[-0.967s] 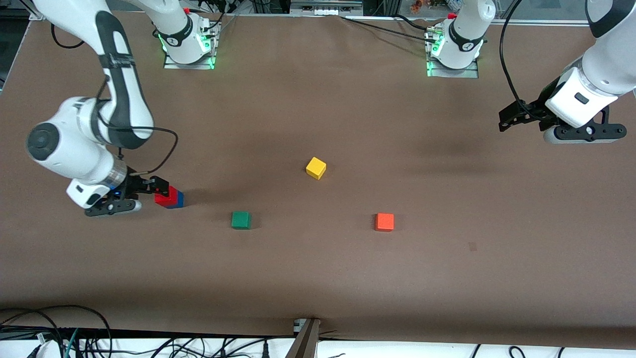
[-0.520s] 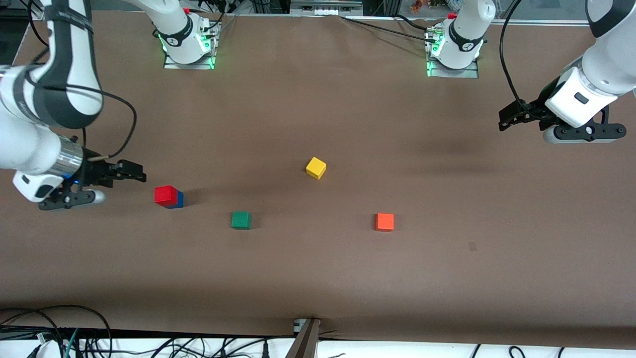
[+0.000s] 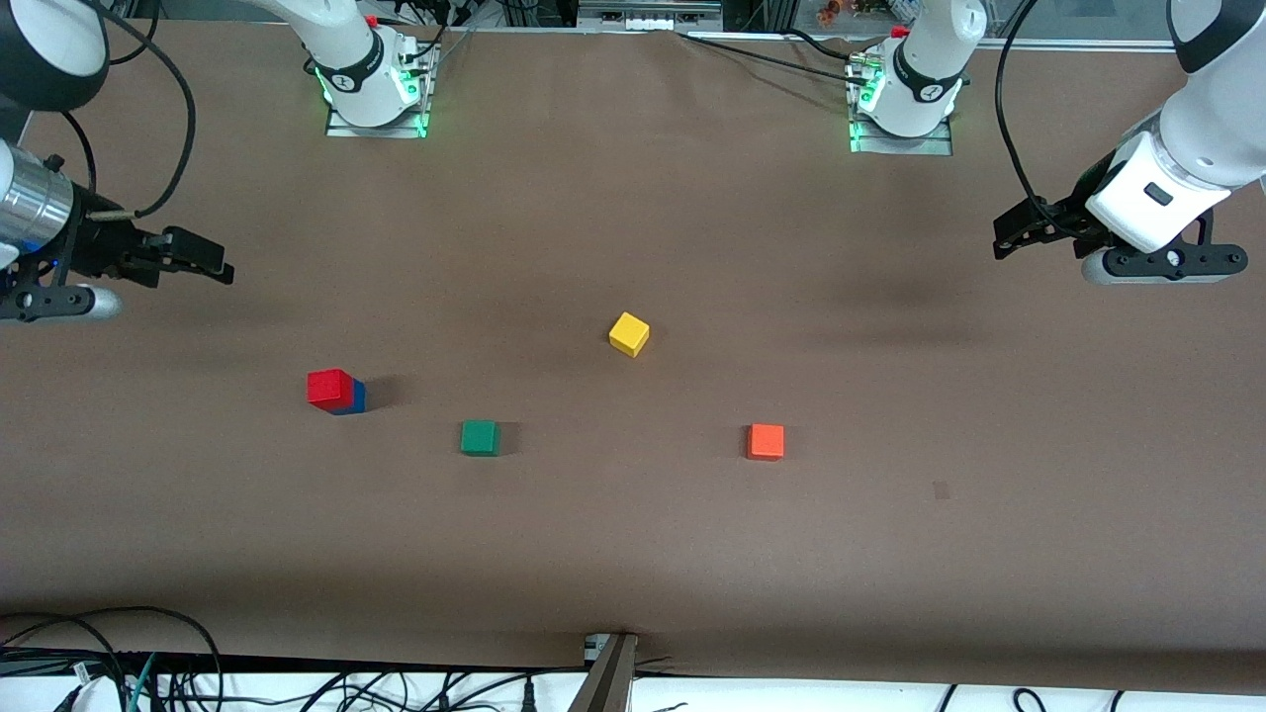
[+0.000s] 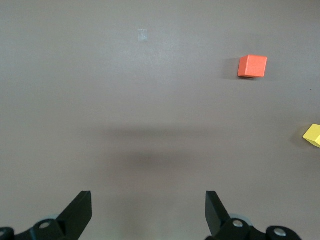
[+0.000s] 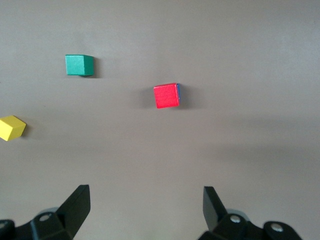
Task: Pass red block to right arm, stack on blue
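The red block sits on top of the blue block, which shows only as a blue edge under it. In the right wrist view the red block hides all but a sliver of the blue block. My right gripper is open and empty, up over the table at the right arm's end, apart from the stack; it also shows in the right wrist view. My left gripper is open and empty, waiting over the left arm's end; it also shows in the left wrist view.
A green cube, a yellow cube and an orange cube lie apart on the brown table. The arm bases stand along the table's edge farthest from the front camera.
My right gripper has drawn back from the red block, leaving it on the blue block, and risen toward the right arm's end. The left arm has not moved.
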Motion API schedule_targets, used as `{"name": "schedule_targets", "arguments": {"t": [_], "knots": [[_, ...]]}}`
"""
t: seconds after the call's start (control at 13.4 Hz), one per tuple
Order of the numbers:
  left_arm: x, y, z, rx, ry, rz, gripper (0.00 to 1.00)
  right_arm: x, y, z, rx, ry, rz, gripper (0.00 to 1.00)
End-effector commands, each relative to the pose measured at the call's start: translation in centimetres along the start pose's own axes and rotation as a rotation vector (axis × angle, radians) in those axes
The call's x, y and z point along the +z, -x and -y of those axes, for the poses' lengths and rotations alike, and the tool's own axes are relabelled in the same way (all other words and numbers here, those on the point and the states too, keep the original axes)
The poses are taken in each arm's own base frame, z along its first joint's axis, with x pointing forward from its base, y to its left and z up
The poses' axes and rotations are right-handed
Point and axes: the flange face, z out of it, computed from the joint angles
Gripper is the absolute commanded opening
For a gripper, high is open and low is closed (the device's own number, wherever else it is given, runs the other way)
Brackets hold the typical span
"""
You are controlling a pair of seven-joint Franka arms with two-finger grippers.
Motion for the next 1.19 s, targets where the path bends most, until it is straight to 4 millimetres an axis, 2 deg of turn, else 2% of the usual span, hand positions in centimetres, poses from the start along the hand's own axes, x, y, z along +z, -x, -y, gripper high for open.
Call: {"name": "schedule_targets", "arguments": {"t": [0.0,0.3,0.45,0.59,0.82,1.12], "knots": [[-0.6,-0.3,0.0,0.012,0.012,0.007,1.0,0.7,-0.4,-0.7,-0.004,0.012,0.015,1.0],[-0.9,-0.4,0.0,0.012,0.013,0.007,1.0,-0.5,0.6,0.0,-0.004,0.061,0.021,1.0],[-0.8,-0.7,0.0,0.012,0.014,0.009,1.0,-0.9,1.9,-0.2,0.039,0.05,0.019,1.0],[-0.9,-0.6,-0.1,0.014,0.012,0.018,1.0,-0.7,3.1,-1.4,0.056,0.049,0.023,1.0],[-0.9,-0.6,-0.2,0.016,0.012,0.018,1.0,-1.7,3.1,-1.7,0.038,0.071,0.003,1.0],[-0.9,-0.6,-0.1,0.014,0.012,0.018,1.0,-2.5,2.7,-0.5,0.029,0.075,-0.011,1.0]]}}
